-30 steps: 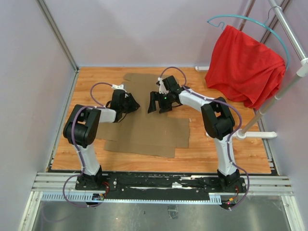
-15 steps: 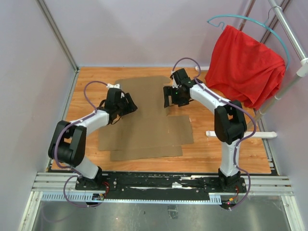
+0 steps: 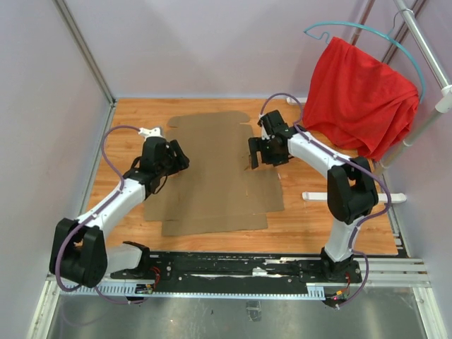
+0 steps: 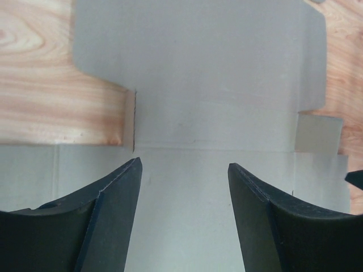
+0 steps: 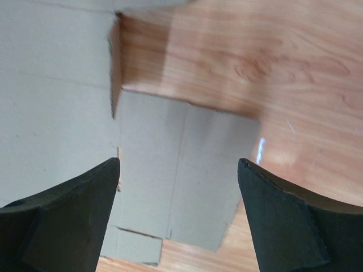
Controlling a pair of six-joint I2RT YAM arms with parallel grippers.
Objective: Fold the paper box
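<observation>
wooden table bears paper box; left tool, right tool gape.

No text, label, brand, number or sign can be read in any of the views. The paper box in the middle of the top view is seen as plain brown card. The red cloth at upper right is seen unprinted.

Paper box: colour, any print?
Plain brown paper box, unprinted; clearest in the top external view.
</observation>
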